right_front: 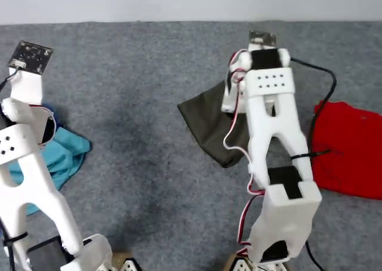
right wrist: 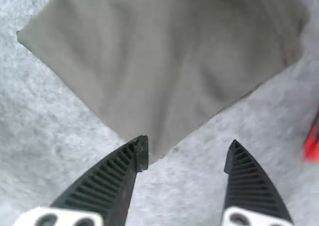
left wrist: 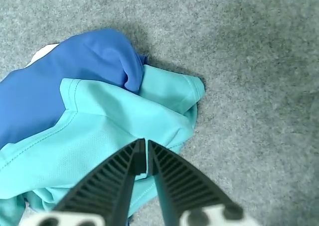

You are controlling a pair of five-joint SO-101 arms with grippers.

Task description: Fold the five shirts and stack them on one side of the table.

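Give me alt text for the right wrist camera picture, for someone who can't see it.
The right hand, open, hangs over a corner of a flat olive-grey shirt lying on grey carpet. A sliver of a red shirt shows at the picture's edge.

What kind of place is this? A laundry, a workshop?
Most likely a robotics test bench, not a laundry. A white left arm and right arm stand side by side at a table covered in grey carpet-like cloth. An olive shirt, a red shirt and a teal shirt lie loose.
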